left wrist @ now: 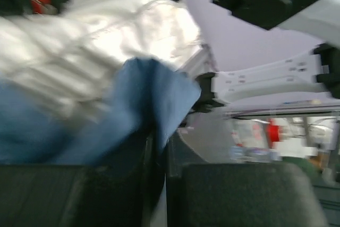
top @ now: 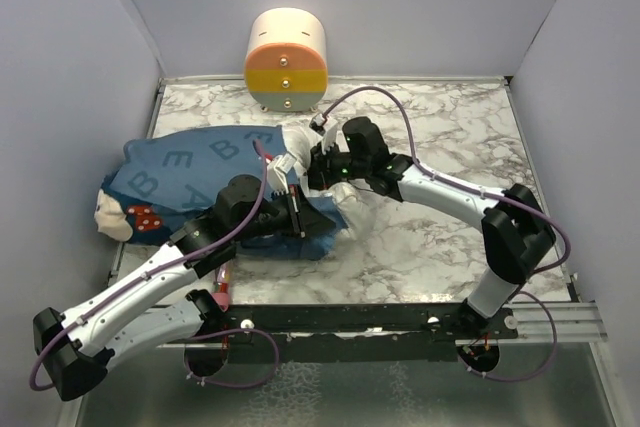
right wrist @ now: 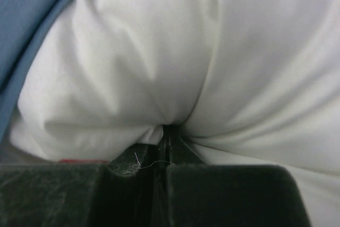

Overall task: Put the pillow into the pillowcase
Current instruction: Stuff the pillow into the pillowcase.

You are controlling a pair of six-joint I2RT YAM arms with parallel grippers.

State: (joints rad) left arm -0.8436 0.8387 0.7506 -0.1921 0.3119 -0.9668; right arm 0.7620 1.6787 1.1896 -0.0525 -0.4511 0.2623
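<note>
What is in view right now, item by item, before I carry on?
pillowcase: one, blue with darker blue letters, on the left half of the table, filled out by the pillow.
pillow: one, white, mostly inside the pillowcase, with one end showing at the opening.
cylinder: one, cream with orange and yellow bands, at the table's back edge.
table: one, white and grey marble pattern, under everything.
walls: three, pale grey, at the back and both sides.
left arm: one, white and black, reaching in from the near left.
right arm: one, white and black, reaching in from the near right.
left fingers: pair, black, shut on the pillowcase edge.
right fingers: pair, black, shut on a fold of the pillow.
</note>
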